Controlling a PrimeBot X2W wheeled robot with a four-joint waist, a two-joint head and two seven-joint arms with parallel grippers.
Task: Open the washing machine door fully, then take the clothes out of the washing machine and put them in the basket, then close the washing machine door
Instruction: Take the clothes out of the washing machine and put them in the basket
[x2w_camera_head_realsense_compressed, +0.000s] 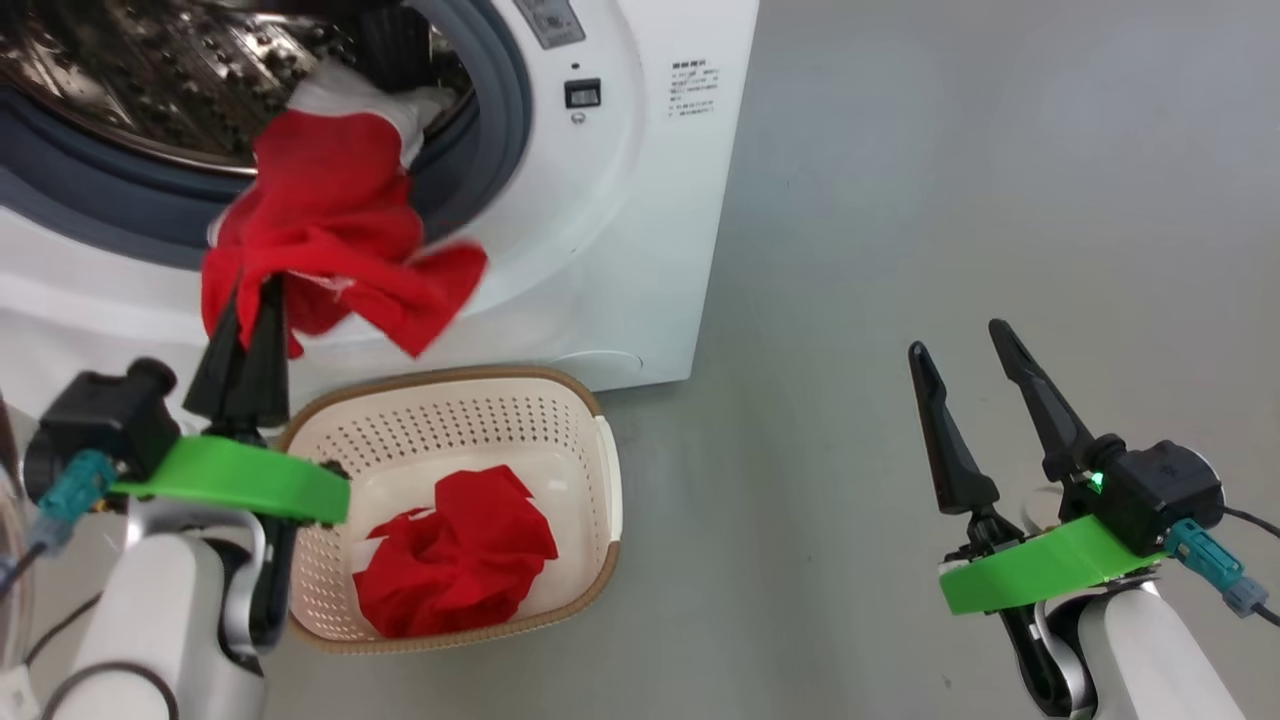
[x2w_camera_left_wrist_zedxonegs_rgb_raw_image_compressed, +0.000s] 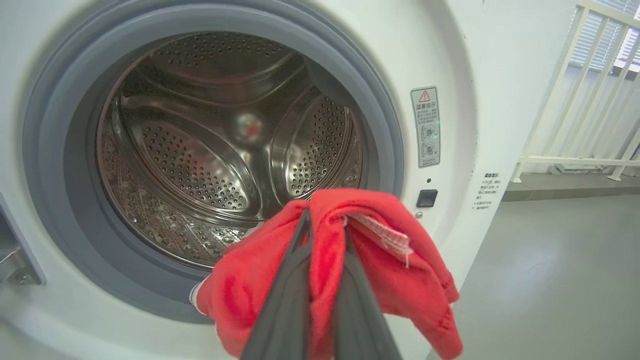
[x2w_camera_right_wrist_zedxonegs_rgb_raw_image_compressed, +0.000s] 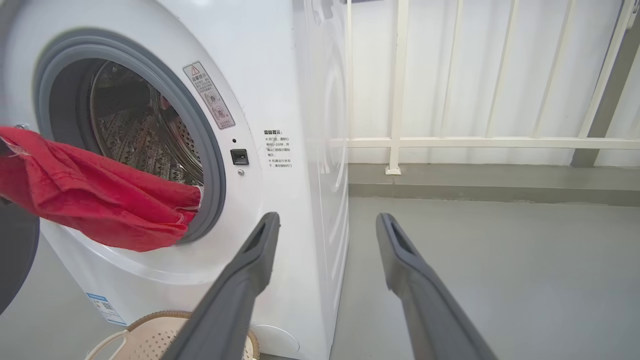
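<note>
On left gripper (x2w_camera_head_realsense_compressed: 258, 290), long dark fingers pressed together, pinching soft bright red fabric garment with white panel (x2w_camera_head_realsense_compressed: 330, 220). On right gripper (x2w_camera_head_realsense_compressed: 956, 340), fingers spread wide, nothing held, over grey floor (x2w_camera_head_realsense_compressed: 900, 150), well apart from machine. Garment crumpled, draped over left fingertips, upper end reaching grey rubber gasket (x2w_camera_left_wrist_zedxonegs_rgb_raw_image_compressed: 55, 150) of big white front-loading washing machine (x2w_camera_head_realsense_compressed: 640, 200). At machine's foot, near left gripper, cream-white perforated plastic basket with brown rim (x2w_camera_head_realsense_compressed: 450, 425); second red garment (x2w_camera_head_realsense_compressed: 455, 565) bunched inside.

Long dark tapered fingers on left pincer (x2w_camera_head_realsense_compressed: 255, 288) and right pincer (x2w_camera_head_realsense_compressed: 956, 337). Bright green brackets (x2w_camera_head_realsense_compressed: 235, 478) at both wrists, black camera blocks (x2w_camera_head_realsense_compressed: 100, 420) on top, teal plugs (x2w_camera_head_realsense_compressed: 75, 488) with thin cables. Small green light (x2w_camera_head_realsense_compressed: 1097, 482) on the right block. Pale rounded forearms (x2w_camera_head_realsense_compressed: 160, 620) with dark joint trim.
</note>
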